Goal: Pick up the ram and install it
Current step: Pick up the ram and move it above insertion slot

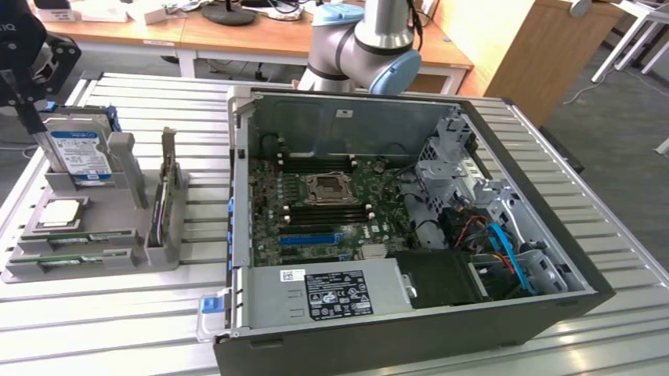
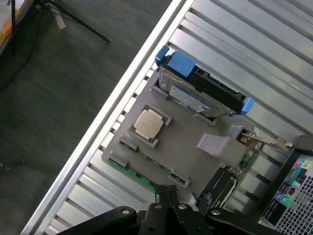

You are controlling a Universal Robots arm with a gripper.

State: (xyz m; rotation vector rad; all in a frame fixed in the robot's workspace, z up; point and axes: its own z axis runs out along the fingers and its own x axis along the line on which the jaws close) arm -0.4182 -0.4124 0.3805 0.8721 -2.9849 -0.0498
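Fingers (image 2: 161,196) sit pressed together, tip against tip, with no gap and nothing between them; that is how your gripper (image 2: 167,189) stands in the wrist view. It touches nothing.

You find the ram (image 2: 137,171) lying flat in a groove along the outer edge of the grey tray (image 2: 186,142), a slim green stick running the length of that edge. In the wrist view the closed tips line up over the ram, towards one end of it, but they hang well above the stick and make no contact. In the exterior view your gripper is high at the left, above the tray's far corner, while the ram lies at the tray's near edge (so there is clear air between the two).

On the same tray you see the silver processor (image 2: 148,123) in its square pocket just beside the ram's groove, and the hard drive (image 2: 193,95) standing on edge at the far end.

To the exterior view's right of the tray the case (image 1: 522,258) lies open on the slatted table (image 1: 105,329). Its motherboard (image 1: 303,227) faces up, and the long black slots (image 1: 324,210) next to the socket hold no stick.
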